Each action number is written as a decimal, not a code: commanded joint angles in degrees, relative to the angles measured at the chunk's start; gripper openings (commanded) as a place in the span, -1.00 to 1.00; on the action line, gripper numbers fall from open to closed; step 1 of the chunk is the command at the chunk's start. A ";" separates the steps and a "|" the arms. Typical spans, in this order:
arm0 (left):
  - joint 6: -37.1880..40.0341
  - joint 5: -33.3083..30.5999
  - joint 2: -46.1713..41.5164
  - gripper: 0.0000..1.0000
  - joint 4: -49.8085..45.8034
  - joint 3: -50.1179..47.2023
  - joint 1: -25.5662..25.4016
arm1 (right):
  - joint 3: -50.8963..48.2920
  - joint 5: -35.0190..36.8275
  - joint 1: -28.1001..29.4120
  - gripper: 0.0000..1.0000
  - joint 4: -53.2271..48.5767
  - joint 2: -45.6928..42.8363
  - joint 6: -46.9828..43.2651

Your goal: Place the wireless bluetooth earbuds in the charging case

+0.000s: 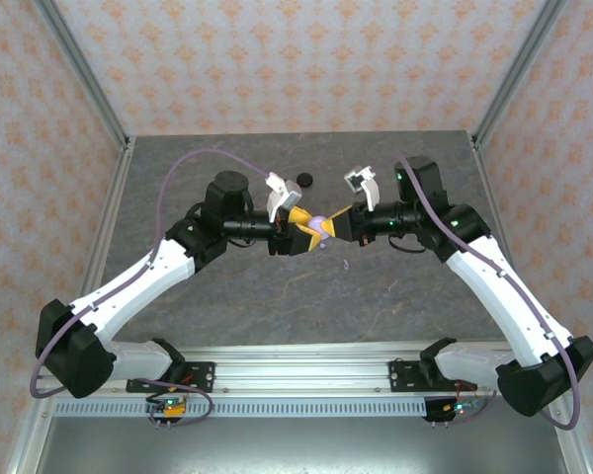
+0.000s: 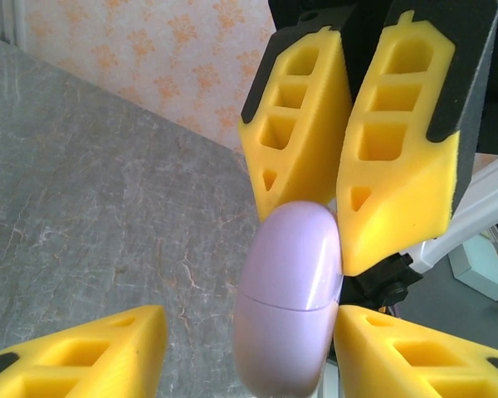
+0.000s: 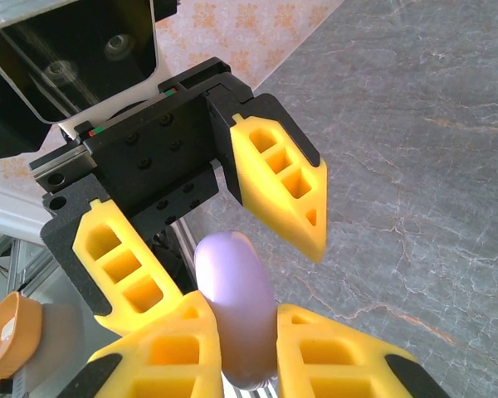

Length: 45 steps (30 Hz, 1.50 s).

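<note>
Reaching inward from either side, the left arm [image 1: 138,281] and right arm [image 1: 484,272] meet above mid-table [image 1: 227,296]. The right gripper [image 3: 236,319] clamps the lavender charging case [image 2: 290,298], holding it aloft. The left gripper [image 2: 249,319] stands with its jaws apart around the case.

Charging case [image 2: 290,298] is showing pale lavender; fingers [image 2: 299,124] are showing yellow, black-backed; table [image 1: 277,286] is looking grey, marble-veined; walls [image 1: 306,59] are wearing peach floral print; arms [image 1: 128,291] are showing white and black.

Robot test booth; aluminium frame [image 1: 84,69], patterned panels [image 1: 296,59], marbled table [image 1: 277,296]
</note>
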 commanded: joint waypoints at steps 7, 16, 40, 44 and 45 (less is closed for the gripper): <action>1.05 2.82 -0.51 0.00 1.32 0.26 -0.23 | 0.08 -3.40 -0.12 -0.67 0.85 -0.07 0.10; 2.49 3.67 -0.35 -0.01 0.09 0.82 -0.75 | 0.37 -4.08 -0.04 -0.67 -0.02 0.86 -0.29; 5.43 3.47 0.41 -0.70 -1.59 1.43 -1.65 | 1.72 -0.64 0.76 -0.57 -3.39 1.14 -1.50; 5.32 1.13 -0.64 -0.72 2.46 -0.96 -1.90 | 1.89 1.63 0.75 -0.48 -4.04 1.13 -1.44; 5.13 0.95 -0.98 -0.72 4.03 -1.86 -1.94 | 2.01 2.07 0.76 -0.45 -4.16 1.18 -1.45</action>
